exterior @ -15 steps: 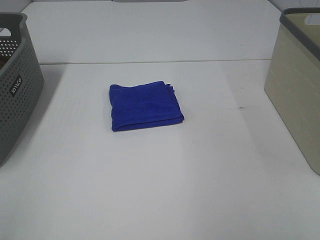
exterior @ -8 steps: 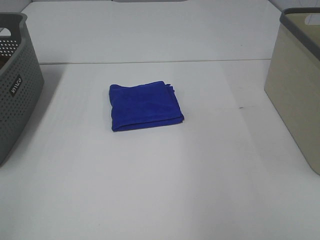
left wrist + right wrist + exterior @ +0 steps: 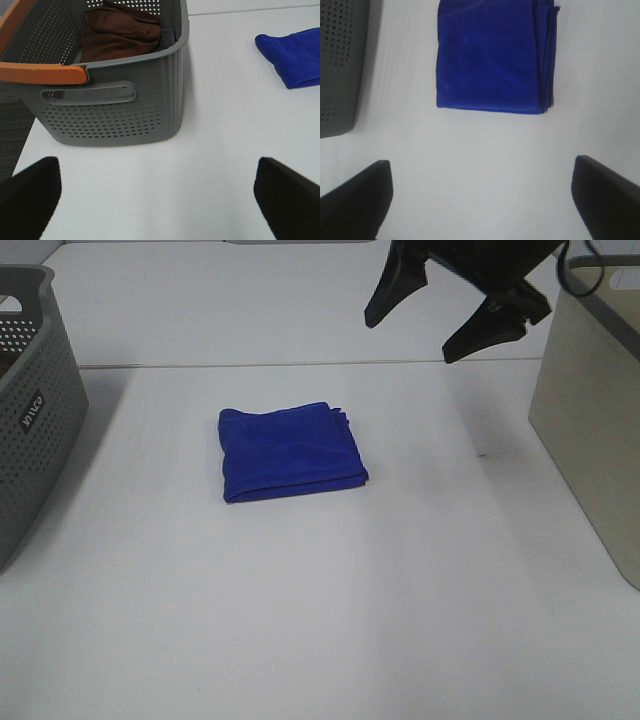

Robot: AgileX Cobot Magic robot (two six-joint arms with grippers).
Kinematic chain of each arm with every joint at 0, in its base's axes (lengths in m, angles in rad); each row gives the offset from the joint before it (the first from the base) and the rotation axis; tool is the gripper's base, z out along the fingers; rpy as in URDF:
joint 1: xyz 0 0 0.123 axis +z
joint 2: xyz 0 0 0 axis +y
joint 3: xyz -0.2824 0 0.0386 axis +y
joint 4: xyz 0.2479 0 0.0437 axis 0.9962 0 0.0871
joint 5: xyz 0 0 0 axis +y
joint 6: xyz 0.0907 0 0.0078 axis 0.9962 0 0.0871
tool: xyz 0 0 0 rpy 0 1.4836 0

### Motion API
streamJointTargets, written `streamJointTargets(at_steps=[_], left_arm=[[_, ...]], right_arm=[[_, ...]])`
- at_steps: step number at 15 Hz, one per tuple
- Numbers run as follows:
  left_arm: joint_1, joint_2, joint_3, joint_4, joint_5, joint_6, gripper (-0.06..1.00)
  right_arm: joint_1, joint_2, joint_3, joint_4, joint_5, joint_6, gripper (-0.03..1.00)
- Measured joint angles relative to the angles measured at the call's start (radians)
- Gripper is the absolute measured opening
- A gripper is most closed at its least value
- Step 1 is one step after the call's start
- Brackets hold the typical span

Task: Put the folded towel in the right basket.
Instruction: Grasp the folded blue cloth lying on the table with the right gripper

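Note:
The folded blue towel (image 3: 291,451) lies flat on the white table, left of the middle. It also shows in the right wrist view (image 3: 495,54) and at the edge of the left wrist view (image 3: 295,61). The right basket (image 3: 595,410) is beige with a grey rim and stands at the right edge. My right gripper (image 3: 440,315) is open and empty, up at the far right, above the table and well apart from the towel. My left gripper (image 3: 155,200) is open and empty beside the left basket; it does not show in the exterior view.
A grey perforated basket (image 3: 30,410) stands at the left edge. In the left wrist view (image 3: 107,75) it holds a brown cloth (image 3: 120,32) and has an orange handle (image 3: 45,72). A seam (image 3: 300,365) crosses the table behind the towel.
My right gripper has come into the exterior view at the top right, open. The towel and both baskets have not moved.

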Motion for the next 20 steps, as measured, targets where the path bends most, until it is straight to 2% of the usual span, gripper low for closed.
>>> streamJointTargets(at_steps=[8, 20], left_arm=[[0.000, 0.000, 0.000, 0.000, 0.000, 0.000, 0.97], [0.000, 0.000, 0.000, 0.000, 0.000, 0.000, 0.97]], right_arm=[[0.000, 0.480, -0.375, 0.007, 0.020, -0.004, 0.91], [0.000, 0.595, -0.402, 0.056, 0.000, -0.028, 0.91]])
